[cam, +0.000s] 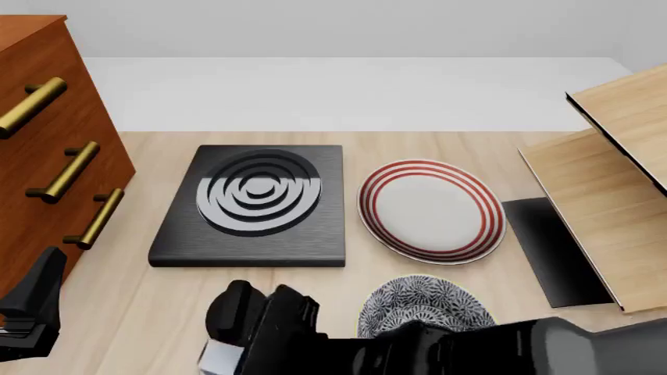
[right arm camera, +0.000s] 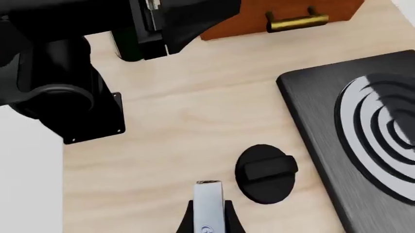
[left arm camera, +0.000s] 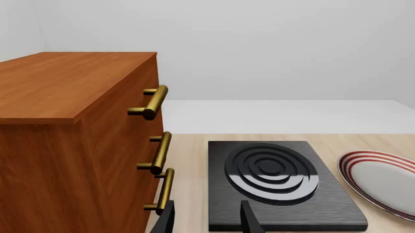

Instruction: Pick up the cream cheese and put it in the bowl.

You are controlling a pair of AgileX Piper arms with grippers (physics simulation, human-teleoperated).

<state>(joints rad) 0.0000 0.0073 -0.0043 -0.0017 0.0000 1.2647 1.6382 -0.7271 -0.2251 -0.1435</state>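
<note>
The cream cheese (right arm camera: pixel 209 206), a thin pale silver box seen edge-on, stands between the fingers of my right gripper (right arm camera: pixel 208 224), which is shut on it. In the front view only a silver corner of the cream cheese (cam: pixel 215 360) shows under the right gripper (cam: pixel 234 344), low and left of the bowl (cam: pixel 422 306). The bowl is speckled grey-white, and the right arm hides its near side. My left gripper (left arm camera: pixel 207 221) is open and holds nothing, facing the stove beside the cabinet.
A wooden cabinet (cam: pixel 42 156) with brass handles stands at the left. A black stove plate (cam: pixel 255 205) lies mid-table, its knob (right arm camera: pixel 266 172) near the held box. A red-ringed plate (cam: pixel 432 209) sits to its right. A wooden rack (cam: pixel 610 187) fills the right edge.
</note>
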